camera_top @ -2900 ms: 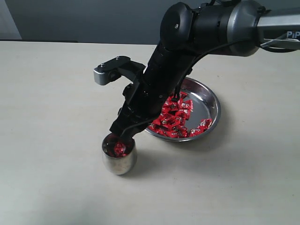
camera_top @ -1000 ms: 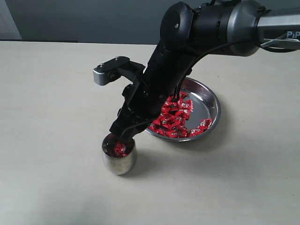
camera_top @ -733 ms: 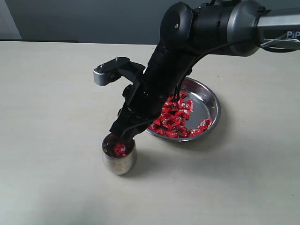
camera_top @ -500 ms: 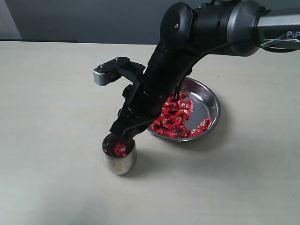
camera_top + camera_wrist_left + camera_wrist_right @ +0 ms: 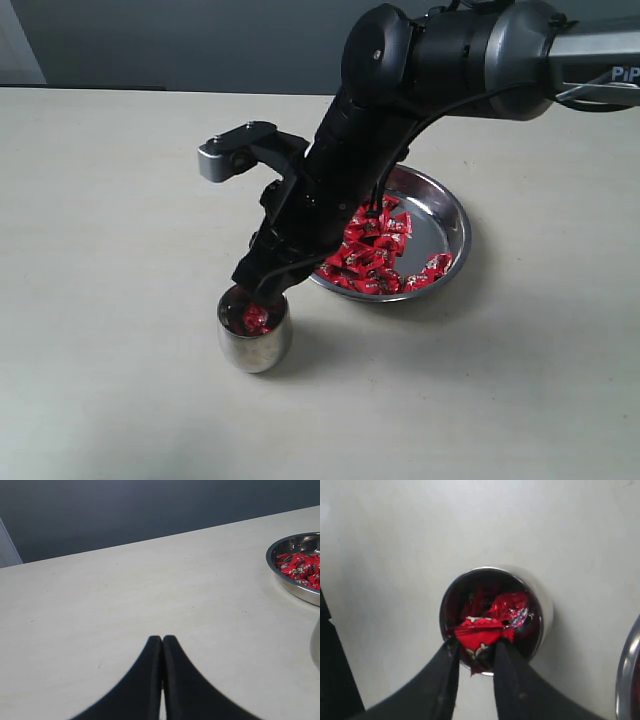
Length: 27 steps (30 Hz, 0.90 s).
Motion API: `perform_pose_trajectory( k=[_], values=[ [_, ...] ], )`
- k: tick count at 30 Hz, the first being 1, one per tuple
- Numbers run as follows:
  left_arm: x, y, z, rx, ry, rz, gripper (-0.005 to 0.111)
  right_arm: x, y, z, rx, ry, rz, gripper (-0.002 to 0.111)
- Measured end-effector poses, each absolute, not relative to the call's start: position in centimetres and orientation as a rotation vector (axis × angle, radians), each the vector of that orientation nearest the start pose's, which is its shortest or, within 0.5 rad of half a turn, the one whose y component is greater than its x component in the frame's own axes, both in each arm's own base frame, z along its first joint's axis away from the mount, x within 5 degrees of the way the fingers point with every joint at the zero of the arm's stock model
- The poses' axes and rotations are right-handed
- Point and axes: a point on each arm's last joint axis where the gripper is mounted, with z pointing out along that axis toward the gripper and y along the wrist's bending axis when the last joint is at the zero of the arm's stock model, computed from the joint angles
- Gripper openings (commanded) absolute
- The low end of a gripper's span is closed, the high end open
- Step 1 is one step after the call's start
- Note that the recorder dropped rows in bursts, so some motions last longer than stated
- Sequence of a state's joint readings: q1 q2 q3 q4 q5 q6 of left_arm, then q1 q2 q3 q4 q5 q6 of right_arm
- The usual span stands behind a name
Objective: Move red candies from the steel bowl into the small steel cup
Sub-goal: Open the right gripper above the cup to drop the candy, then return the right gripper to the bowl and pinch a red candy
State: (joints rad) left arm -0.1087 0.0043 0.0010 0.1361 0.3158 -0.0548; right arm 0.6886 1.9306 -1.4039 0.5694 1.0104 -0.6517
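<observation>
The small steel cup (image 5: 255, 342) stands on the table in front of the steel bowl (image 5: 457, 215). Red candies (image 5: 376, 250) lie heaped in the bowl's left half, and a few red candies (image 5: 252, 318) lie inside the cup. My right gripper (image 5: 263, 292) hangs just over the cup's rim. In the right wrist view the right gripper (image 5: 476, 646) is part open with one red candy (image 5: 479, 634) between its fingers above the cup (image 5: 546, 607) mouth. My left gripper (image 5: 162, 639) is shut with nothing in it, over bare table, away from the bowl (image 5: 296, 589).
The right arm's black body (image 5: 360, 160) slants across the bowl's left rim, its grey wrist camera (image 5: 232, 150) jutting out to the left. A dark wall (image 5: 180, 40) runs behind the table's back edge. The cup's side (image 5: 316, 645) shows at the left wrist view's border.
</observation>
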Motion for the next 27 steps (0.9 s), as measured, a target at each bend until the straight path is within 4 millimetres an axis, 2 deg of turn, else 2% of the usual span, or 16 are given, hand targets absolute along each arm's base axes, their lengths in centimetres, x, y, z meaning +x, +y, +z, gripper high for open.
perform_pose_trajectory(
  k=[10,19,25,27],
  values=[
    [5.4,-0.2,18.4,0.135,1.797,0.014,0.0,27.7,28.3,20.9,-1.377,2.539,0.779,0.025],
    [5.4,-0.2,18.4,0.135,1.797,0.014,0.0,27.4,28.3,19.5,-1.423,2.612,0.803,0.025],
    [5.4,-0.2,18.4,0.135,1.797,0.014,0.0,27.0,28.2,19.4,-1.483,2.614,0.822,0.025],
    [5.4,-0.2,18.4,0.135,1.797,0.014,0.0,27.0,28.2,19.4,-1.5,2.607,0.825,0.033]
  ],
)
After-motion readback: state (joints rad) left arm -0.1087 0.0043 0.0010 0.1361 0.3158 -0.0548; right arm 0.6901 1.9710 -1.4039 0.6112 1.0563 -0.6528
